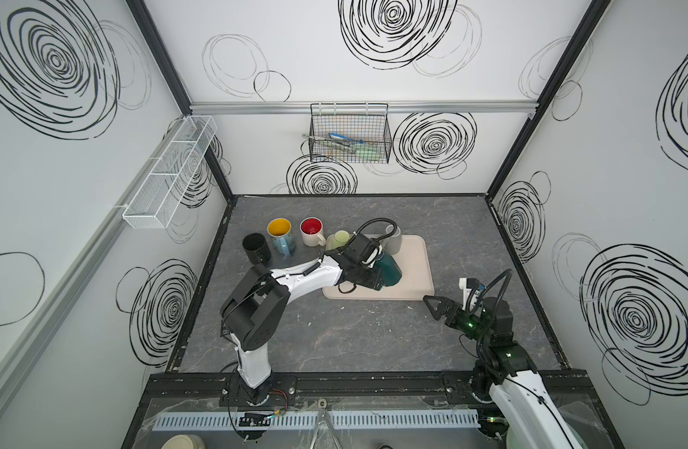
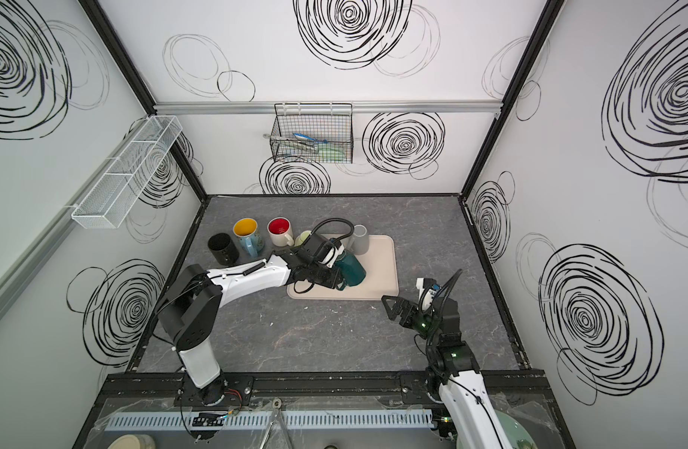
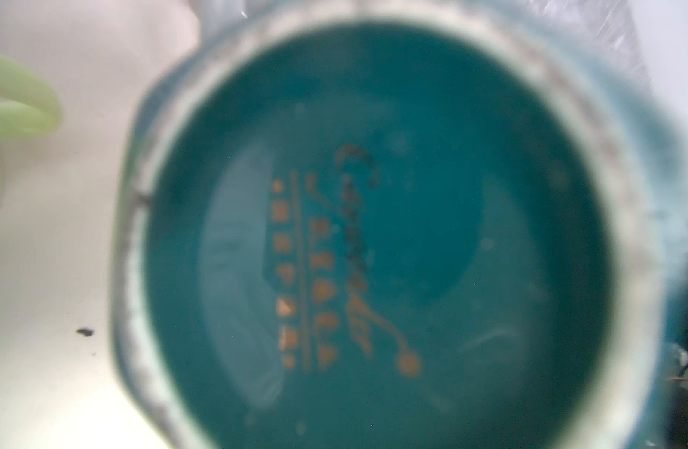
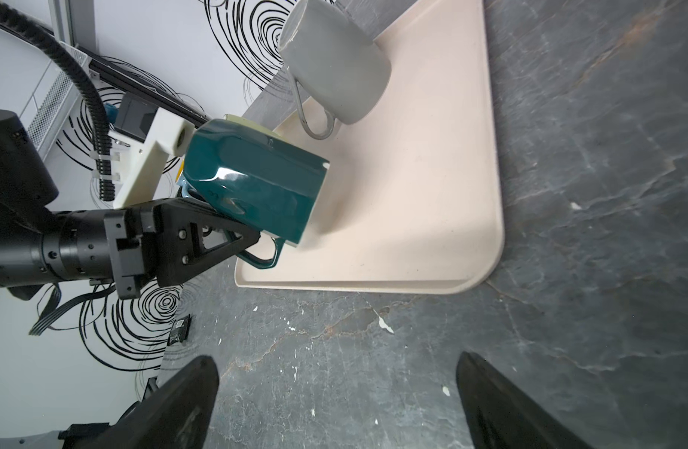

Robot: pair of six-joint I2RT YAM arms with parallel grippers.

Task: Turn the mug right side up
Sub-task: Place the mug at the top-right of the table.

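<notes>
The left jaws are clamped on the teal mug (image 4: 256, 182), apparently at its handle (image 4: 266, 260), holding it tipped with the mouth toward 4 o'clock, over the 9 o'clock side of the beige tray (image 1: 416, 272). A grey mug (image 1: 396, 241) sits at the tray's 1 o'clock side. The right jaws gape apart above bare desk (image 1: 354, 334), just off the tray's 4 o'clock corner.

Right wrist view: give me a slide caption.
Left tool holds the teal mug by its handle, tilted over the beige tray, grey mug nearby.
</notes>
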